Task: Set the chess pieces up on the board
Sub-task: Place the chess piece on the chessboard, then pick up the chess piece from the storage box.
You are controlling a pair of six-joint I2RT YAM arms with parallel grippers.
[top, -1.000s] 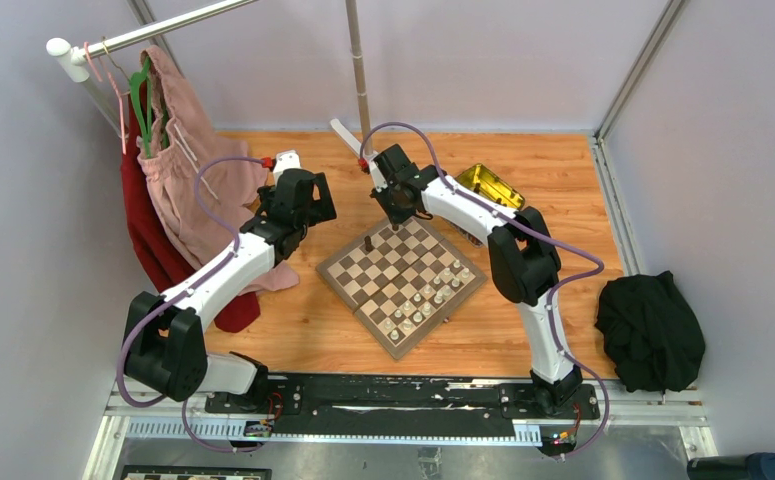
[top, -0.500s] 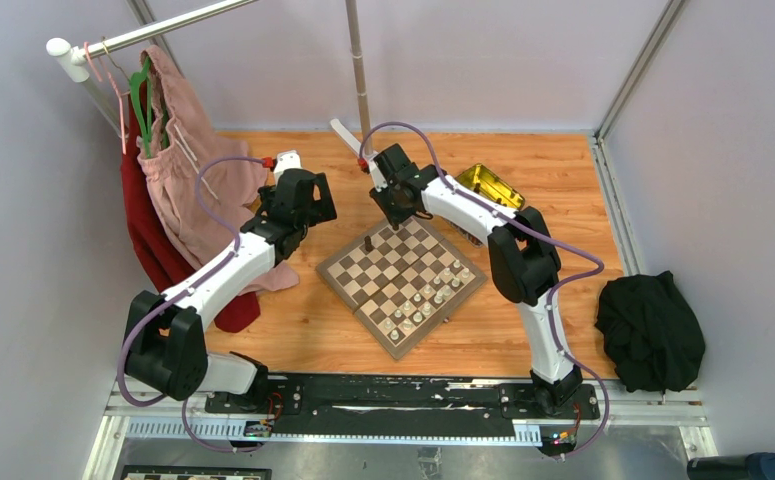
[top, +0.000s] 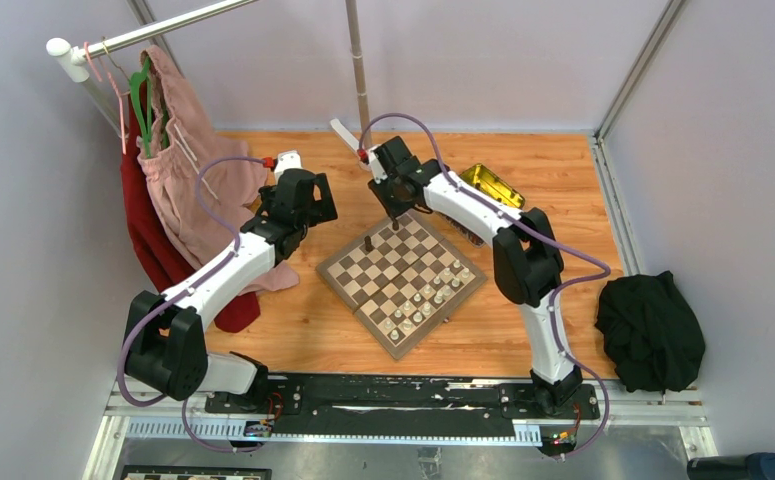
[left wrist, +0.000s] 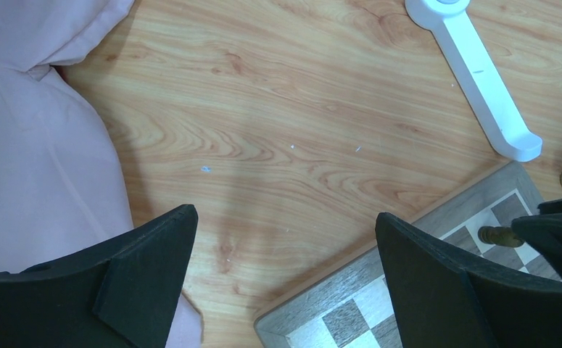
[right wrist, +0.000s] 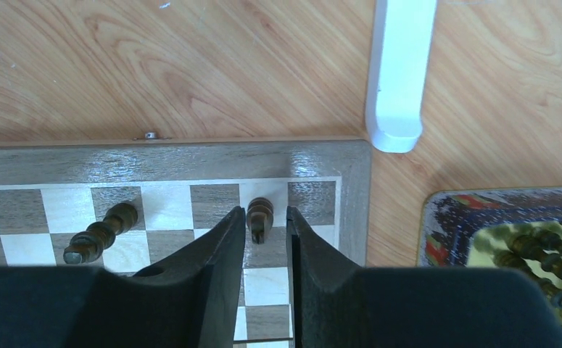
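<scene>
Wood-grain table; chessboard lies flat on it, turned corner-on to the arms, approx. mid-way betw. them.

Pieces on board: pale pieces grouped along the near-right side, upright as far as top view shows. One dark piece stands alone nr the far-left edge.

R gripper: pointing down over the far corner of the board. Jaws parted a little, second dark piece upright betw. the tips. Sliver of gap seen on one side of it; other side too close to tell contact. Not clamped as seen.

L gripper: jaws wide apart, nothing betw. them. Hangs over bare table just off the board's left corner.

Other items: yellow tin on table just beside the board's far corner, more dark pieces lying inside. White plastic bar on table nr same corner, not touching board. Pink garment hangs at left. Black cloth bunched off table, beyond its right edge, well apart from board.
</scene>
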